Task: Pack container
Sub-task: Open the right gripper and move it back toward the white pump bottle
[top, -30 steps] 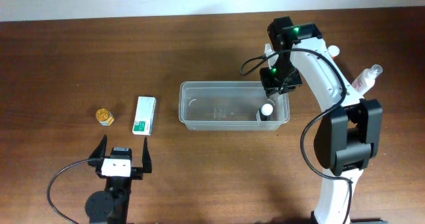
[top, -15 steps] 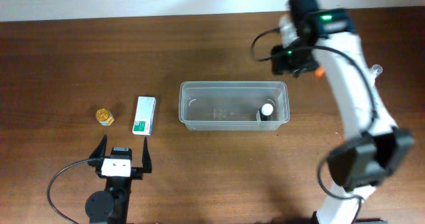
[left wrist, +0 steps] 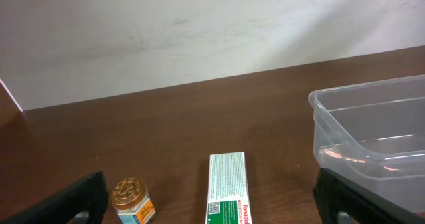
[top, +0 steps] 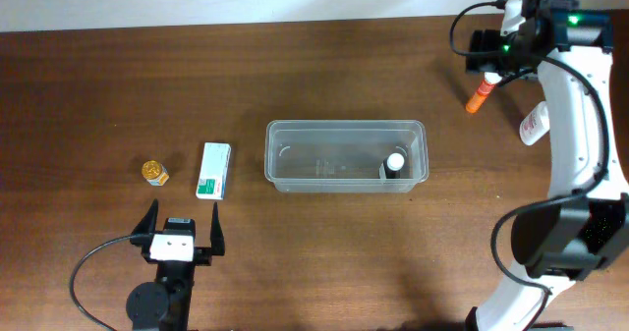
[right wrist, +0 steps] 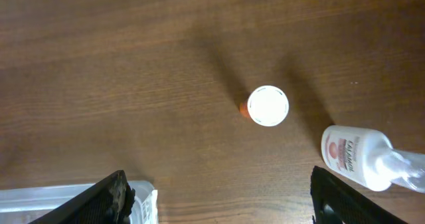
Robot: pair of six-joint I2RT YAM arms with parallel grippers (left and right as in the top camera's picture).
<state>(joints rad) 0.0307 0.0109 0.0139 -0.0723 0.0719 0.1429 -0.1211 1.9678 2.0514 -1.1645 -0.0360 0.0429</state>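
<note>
The clear container [top: 344, 154] stands mid-table, and a small white-capped bottle [top: 394, 163] is upright in its right end. My right gripper [top: 489, 64] hovers open over the far right of the table, above an orange bottle [top: 478, 97]. From the right wrist camera, the orange bottle's white cap [right wrist: 268, 106] lies ahead of my right gripper [right wrist: 222, 201], whose jaws stand wide with nothing between them. A corner of the container [right wrist: 143, 201] shows at lower left. My left gripper [top: 184, 219] rests open near the front edge, holding nothing.
A white bottle with a pink label [top: 534, 125] [right wrist: 358, 159] lies right of the orange one. A green-and-white box [top: 213, 169] [left wrist: 227, 187] and a small gold-lidded jar [top: 154, 172] [left wrist: 131, 201] sit left of the container [left wrist: 372, 137].
My right arm has swung from over the container's right end to the far right corner, and its jaws have opened. The small bottle stays in the container. The left arm is still.
</note>
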